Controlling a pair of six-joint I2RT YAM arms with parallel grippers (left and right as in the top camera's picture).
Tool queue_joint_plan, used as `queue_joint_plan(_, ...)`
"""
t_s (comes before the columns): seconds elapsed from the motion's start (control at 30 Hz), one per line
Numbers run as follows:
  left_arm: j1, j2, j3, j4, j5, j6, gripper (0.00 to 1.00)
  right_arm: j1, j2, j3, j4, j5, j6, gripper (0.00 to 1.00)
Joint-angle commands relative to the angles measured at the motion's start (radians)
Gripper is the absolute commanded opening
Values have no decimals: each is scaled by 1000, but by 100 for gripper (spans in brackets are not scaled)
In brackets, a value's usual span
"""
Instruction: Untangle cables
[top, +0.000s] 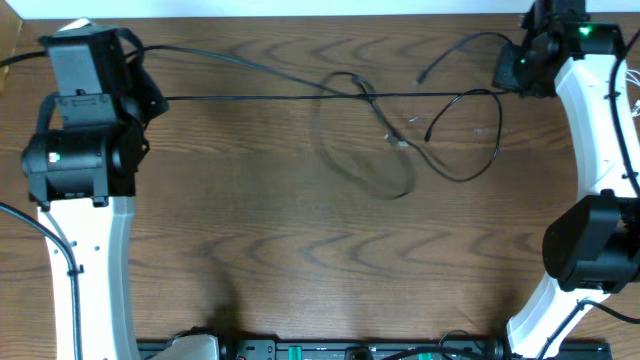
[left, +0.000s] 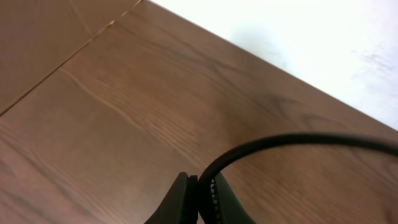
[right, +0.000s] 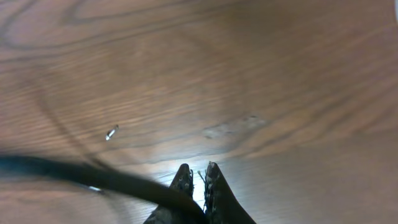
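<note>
2 robot arms at a wooden table (top: 300, 270). Left gripper (left: 198, 194) and right gripper (right: 196, 186) each pinch tight on 1 black cable (top: 260, 97), stretched straight between them. Other cables (top: 465, 179) lie looped across it mid-table; the untangling looks unfinished.

Matt wood-grain table (top: 300, 280), smooth cables (top: 250, 97)

Even light, soft wrist views, near cable (right: 74, 173) blurred, table (right: 163, 155) glare
</note>
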Motion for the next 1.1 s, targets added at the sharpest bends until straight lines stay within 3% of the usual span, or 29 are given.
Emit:
queue_joint_plan(0.0, 52, 8, 22, -2, -89, 44, 8, -58, 12, 1, 0, 183, 13, 1)
queue_joint_plan(0.33, 52, 53, 21, -3, -27, 76, 8, -69, 12, 1, -11, 125, -29, 1)
queue_joint_plan(0.5, 51, 77, 21, -2, 190, 149, 8, -60, 12, 1, 13, -134, -215, 1)
queue_joint_plan(0.73, 50, 100, 21, -3, 620, 329, 8, -42, 12, -1, 75, -250, -264, 2)
queue_joint_plan(0.83, 50, 100, 22, -2, 762, 375, 8, -34, 12, -1, 113, -270, -264, 10)
queue_joint_plan(0.9, 50, 100, 22, 0, 833, 385, 8, -31, 12, -1, 129, -277, -264, 30)
queue_joint_plan(0.97, 48, 100, 21, 6, 882, 385, 8, -28, 12, -1, 135, -307, -265, 64)
queue_joint_plan(1.0, 47, 100, 21, 13, 902, 385, 8, -25, 12, -1, 137, -324, -266, 75)
queue_joint_plan(1.07, 44, 100, 22, 37, 945, 385, 8, -18, 12, -1, 137, -383, -298, 82)
